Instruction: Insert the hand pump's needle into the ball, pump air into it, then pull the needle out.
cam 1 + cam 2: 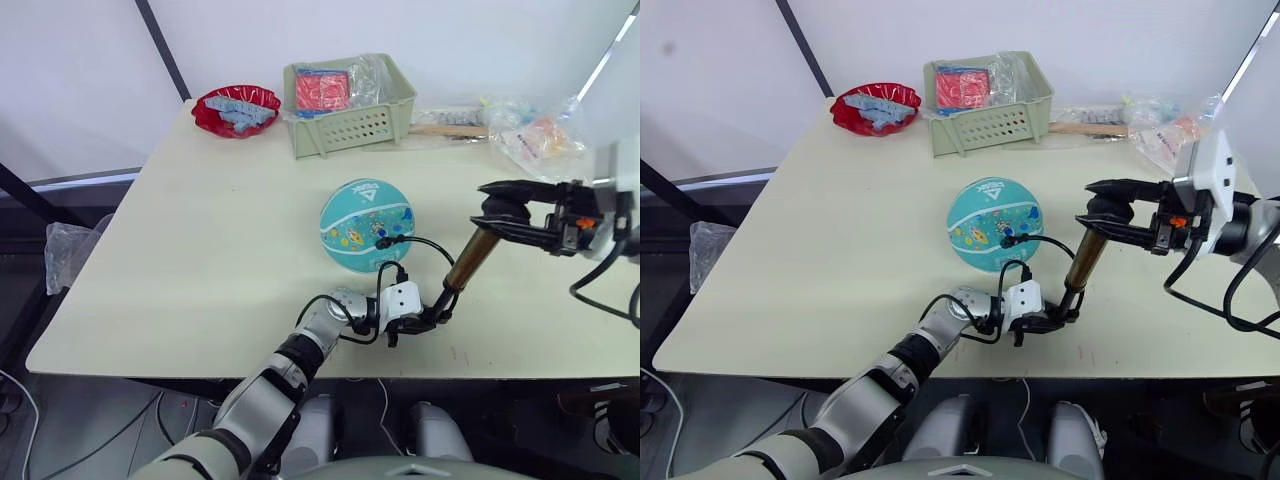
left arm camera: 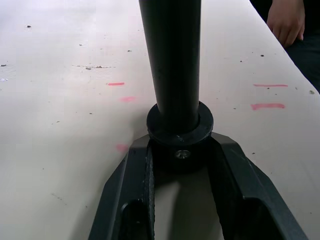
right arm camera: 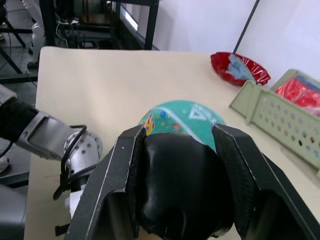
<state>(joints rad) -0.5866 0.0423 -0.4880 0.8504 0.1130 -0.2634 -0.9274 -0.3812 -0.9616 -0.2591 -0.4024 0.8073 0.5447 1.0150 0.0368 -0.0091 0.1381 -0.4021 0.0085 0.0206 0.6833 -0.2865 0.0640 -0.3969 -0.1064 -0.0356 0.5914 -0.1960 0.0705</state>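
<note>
A gold-bronze metallic sheen is shown by the hand pump; the ball is seen smooth, faintly glossy.

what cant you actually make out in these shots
- Needle tip at the ball: too small in the eye views to tell how deep it sits.
- Hand pump handle: wrapped by the right gripper in the right wrist view.
- Pump foot: partly covered by the left gripper.
- Basket contents: hidden under plastic.

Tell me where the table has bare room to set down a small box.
The widest bare patch is the table's left half, between the red bowl and the near edge. The basket and bags crowd the far edge; ball and pump crowd the near right.
</note>
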